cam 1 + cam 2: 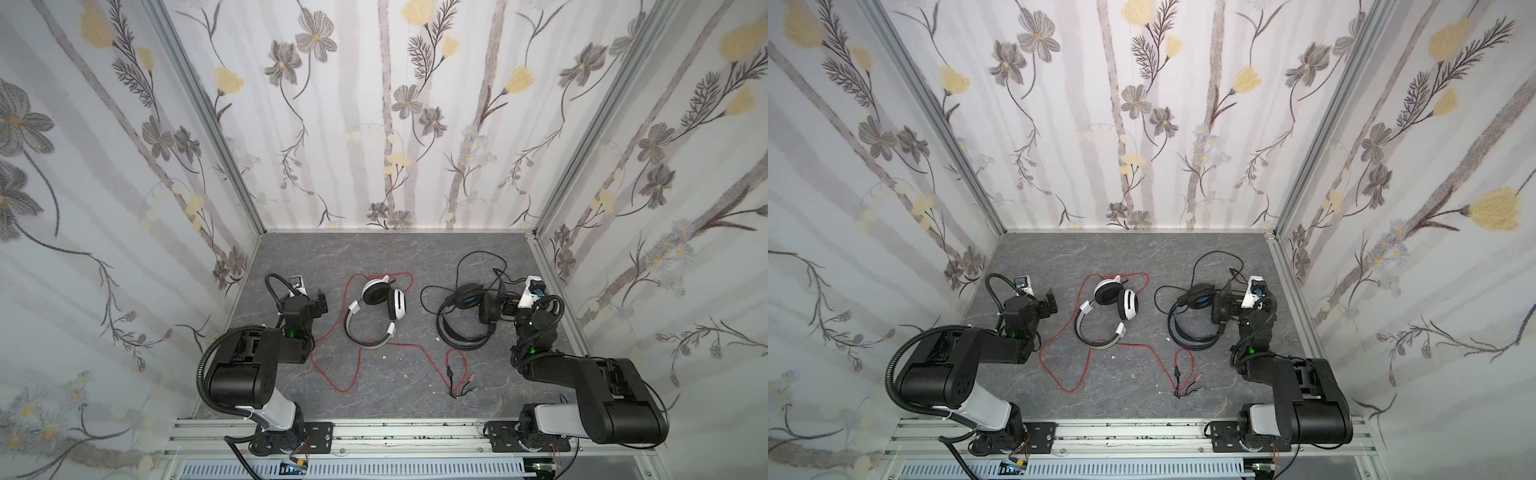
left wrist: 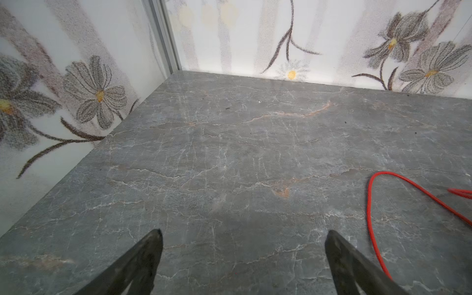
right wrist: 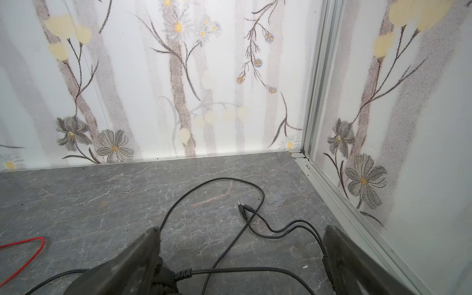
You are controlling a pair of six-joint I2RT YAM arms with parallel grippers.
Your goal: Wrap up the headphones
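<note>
The white headphones [image 1: 397, 307] [image 1: 1127, 305] with black ear pads lie mid-table. Their thin red cord [image 1: 343, 390] [image 1: 1069, 391] [image 2: 370, 204] sprawls loose around them, down to the plugs [image 1: 461, 388] near the front. The black headphones [image 1: 467, 297] [image 1: 1200, 297] with blue accents lie to the right, their black cord [image 3: 224, 178] looping toward the back. My left gripper [image 1: 321, 300] [image 2: 244, 233] stands open over bare table, left of the white headset. My right gripper [image 1: 504, 300] [image 3: 242, 229] is open just right of the black headset, with black cord lying on the table between its fingers.
Flower-patterned walls close in the grey marble table [image 1: 374, 257] on three sides, with aluminium posts in the back corners. A metal rail [image 1: 415, 432] carrying both arm bases runs along the front. A loose jack plug [image 3: 241, 208] lies near the right wall.
</note>
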